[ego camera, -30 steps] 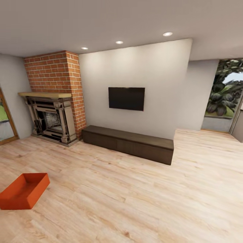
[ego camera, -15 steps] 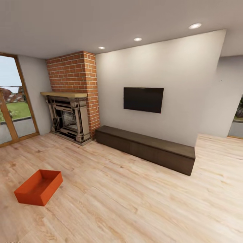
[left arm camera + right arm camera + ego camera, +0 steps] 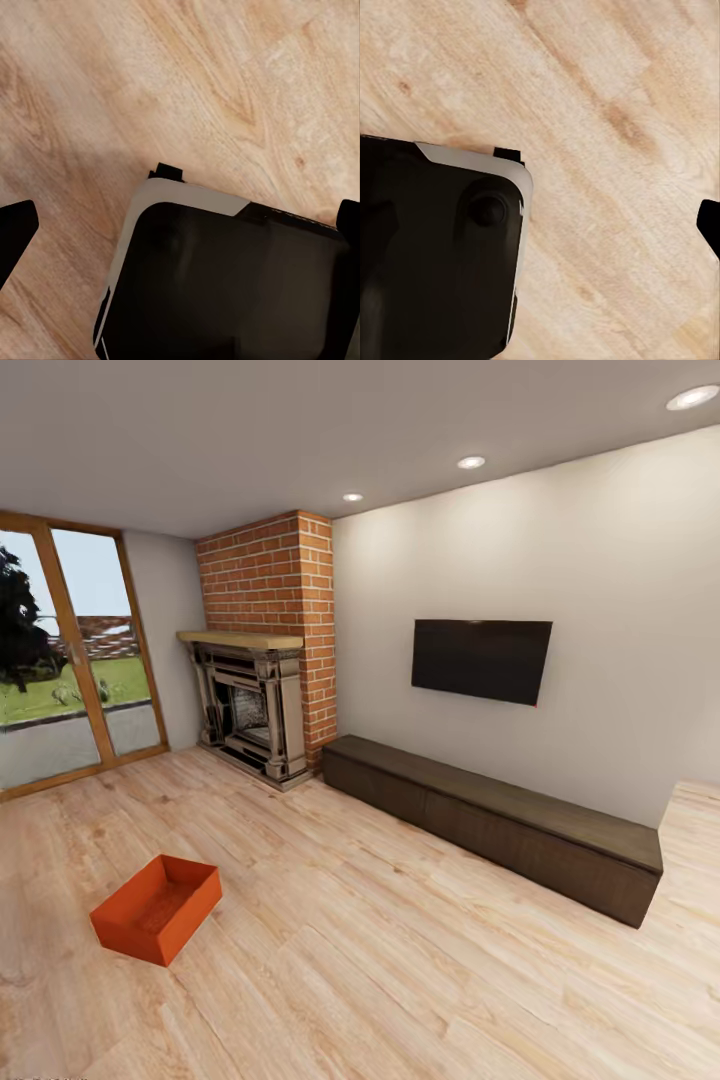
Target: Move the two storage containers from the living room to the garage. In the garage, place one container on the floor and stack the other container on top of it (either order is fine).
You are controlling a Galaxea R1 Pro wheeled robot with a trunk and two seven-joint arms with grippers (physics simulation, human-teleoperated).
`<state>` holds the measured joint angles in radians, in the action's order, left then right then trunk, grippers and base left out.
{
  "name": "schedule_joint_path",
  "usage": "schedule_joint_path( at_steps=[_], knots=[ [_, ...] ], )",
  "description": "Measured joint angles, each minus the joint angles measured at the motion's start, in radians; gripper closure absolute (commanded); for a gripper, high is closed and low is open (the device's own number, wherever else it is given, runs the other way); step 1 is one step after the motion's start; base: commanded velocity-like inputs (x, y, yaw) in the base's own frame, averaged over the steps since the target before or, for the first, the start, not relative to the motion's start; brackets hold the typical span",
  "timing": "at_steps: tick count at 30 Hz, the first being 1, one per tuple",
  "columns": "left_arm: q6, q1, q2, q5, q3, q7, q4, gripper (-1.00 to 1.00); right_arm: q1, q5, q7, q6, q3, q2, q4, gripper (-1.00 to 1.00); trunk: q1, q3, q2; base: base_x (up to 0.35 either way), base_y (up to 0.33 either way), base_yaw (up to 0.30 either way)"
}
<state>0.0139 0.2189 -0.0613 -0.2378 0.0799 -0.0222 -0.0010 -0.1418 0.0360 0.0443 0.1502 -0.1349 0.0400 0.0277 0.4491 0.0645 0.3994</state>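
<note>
A: Down on the wood floor (image 3: 420, 960), one orange bin (image 3: 157, 908); lying low-left of robot, so left arm's nearer, I'd say.
B: Long axis?
A: Slanted, running away & to the right.
B: Hands?
A: Can't tell if open; nothing seen held.

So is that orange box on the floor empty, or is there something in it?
Empty, as far as shows: the storage container sits upright and open-topped on the wood floor, with only its bare orange inside visible.
</note>
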Motion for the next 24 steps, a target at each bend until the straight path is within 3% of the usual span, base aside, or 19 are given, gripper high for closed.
schedule_joint_path(
  at_steps=[24],
  knots=[
    [0.003, 0.0, 0.003, 0.002, -0.001, 0.0, 0.0, -1.0, 0.0, 0.0, 0.0, 0.002, 0.001, 0.0, 0.0, -1.0, 0.0, 0.0, 0.0, 0.323, -0.001, 0.282]
  ],
)
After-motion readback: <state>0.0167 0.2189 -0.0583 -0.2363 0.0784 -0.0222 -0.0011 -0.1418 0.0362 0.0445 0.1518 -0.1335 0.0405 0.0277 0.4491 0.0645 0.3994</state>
